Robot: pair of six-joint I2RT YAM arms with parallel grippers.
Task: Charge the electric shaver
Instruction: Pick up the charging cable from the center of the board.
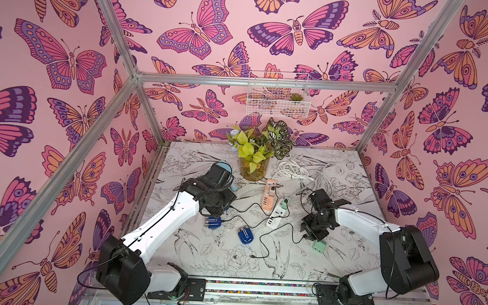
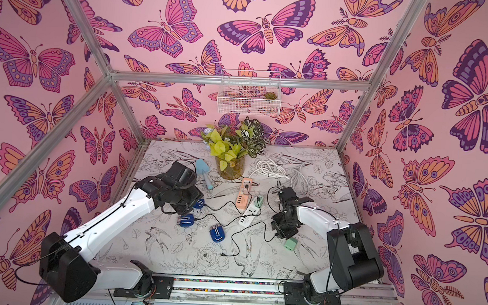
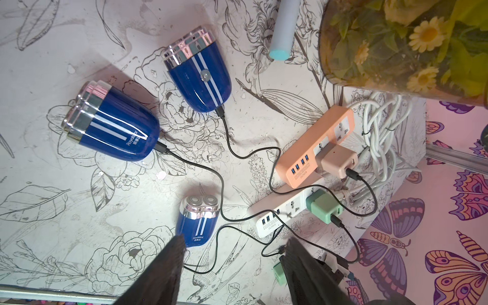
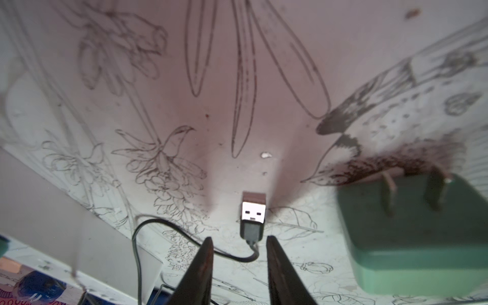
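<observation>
Three blue electric shavers lie on the table in the left wrist view. Two of them (image 3: 111,126) (image 3: 199,79) have black cables plugged into their bases. No cable shows on the third shaver (image 3: 198,224), which lies beside one fingertip of my left gripper (image 3: 236,239). That gripper is open and hovers over bare table and cable. My right gripper (image 4: 239,237) is open low over the table. A loose black USB plug (image 4: 253,211) lies just ahead of its tips, and its cable runs between them. A green adapter (image 4: 412,237) lies beside it, prongs up.
An orange power strip (image 1: 270,195) and a white power strip (image 1: 276,214) lie mid-table, each with an adapter and cable plugged in. A glass vase of plants (image 1: 253,168), a white cable coil (image 1: 297,169) and a light blue trowel (image 2: 202,171) stand behind. The loose cable's small end (image 1: 252,256) lies toward the front.
</observation>
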